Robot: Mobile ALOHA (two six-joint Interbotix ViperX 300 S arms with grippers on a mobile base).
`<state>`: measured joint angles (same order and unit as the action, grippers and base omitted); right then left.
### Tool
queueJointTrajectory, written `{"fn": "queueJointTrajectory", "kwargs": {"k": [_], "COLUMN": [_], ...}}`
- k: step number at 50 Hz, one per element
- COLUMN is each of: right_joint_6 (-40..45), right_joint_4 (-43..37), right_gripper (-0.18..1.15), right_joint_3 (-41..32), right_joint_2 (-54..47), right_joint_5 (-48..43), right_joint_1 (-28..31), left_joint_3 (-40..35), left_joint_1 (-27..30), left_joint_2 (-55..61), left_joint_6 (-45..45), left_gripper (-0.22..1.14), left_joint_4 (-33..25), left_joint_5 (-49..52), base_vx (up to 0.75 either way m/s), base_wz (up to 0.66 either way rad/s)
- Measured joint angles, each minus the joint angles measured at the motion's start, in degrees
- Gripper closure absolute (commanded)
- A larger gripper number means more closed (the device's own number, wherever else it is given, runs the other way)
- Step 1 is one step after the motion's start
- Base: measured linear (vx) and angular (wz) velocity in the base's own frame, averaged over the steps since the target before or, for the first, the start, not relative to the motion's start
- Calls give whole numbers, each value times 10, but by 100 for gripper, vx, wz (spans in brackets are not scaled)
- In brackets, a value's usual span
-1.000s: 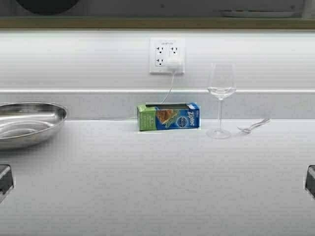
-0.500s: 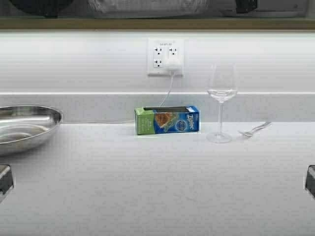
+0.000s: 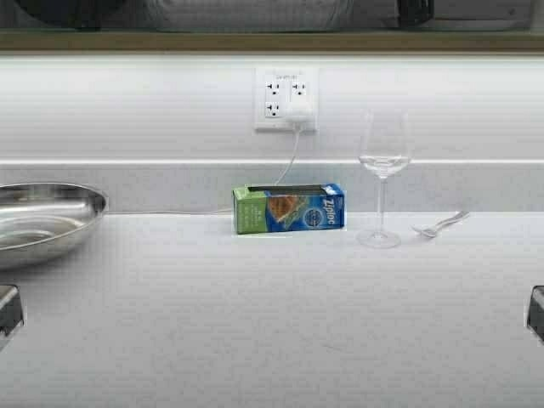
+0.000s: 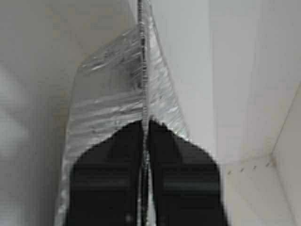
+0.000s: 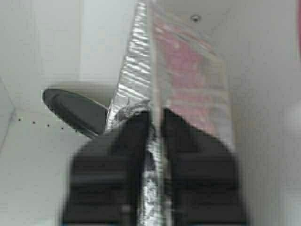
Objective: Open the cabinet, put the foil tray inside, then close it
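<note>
The foil tray is silver with crinkled walls and is being let go at both ends inside the white cabinet. My left gripper is opening at its rolled rim. My right gripper is opening at the rim at the other end of the tray. In the high view the tray shows as a silver strip at the very top, above the cabinet's lower edge. A dark shape beside it looks like my right gripper.
A dark round pan lies inside the cabinet next to the tray. On the counter below stand a steel bowl, a Ziploc box, a wine glass and a fork. A wall outlet has a plug in it.
The whole scene has shifted slightly in the high view, so the robot has moved a little. The foil tray and a dark gripper shape have come into the top strip.
</note>
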<state>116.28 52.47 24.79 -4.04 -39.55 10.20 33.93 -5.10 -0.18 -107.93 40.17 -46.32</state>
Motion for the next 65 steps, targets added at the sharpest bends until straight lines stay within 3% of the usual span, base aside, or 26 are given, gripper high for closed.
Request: {"fn": "queueJointTrajectory", "kwargs": {"k": [4, 31, 45, 65], "right_joint_6": [-5, -16, -17, -94], "right_joint_4": [-1, 2, 43, 120], "right_gripper": [8, 8, 8, 8], "right_joint_3": [0, 0, 0, 8], "right_joint_2": [8, 43, 38, 86], "right_joint_5": [5, 30, 47, 195], "right_joint_1": [0, -35, -36, -40], "left_joint_3": [1, 2, 2, 1], "left_joint_1": [-2, 18, 14, 15], "left_joint_2": [0, -15, -15, -17], "left_joint_6": [13, 15, 15, 14], "left_gripper": [-12, -10, -10, -10], "left_joint_4": [-22, -39, -39, -39], "left_joint_5": [-2, -8, -8, -9], "base_vx": [0, 0, 0, 0], "base_wz": [0, 0, 0, 0]}}
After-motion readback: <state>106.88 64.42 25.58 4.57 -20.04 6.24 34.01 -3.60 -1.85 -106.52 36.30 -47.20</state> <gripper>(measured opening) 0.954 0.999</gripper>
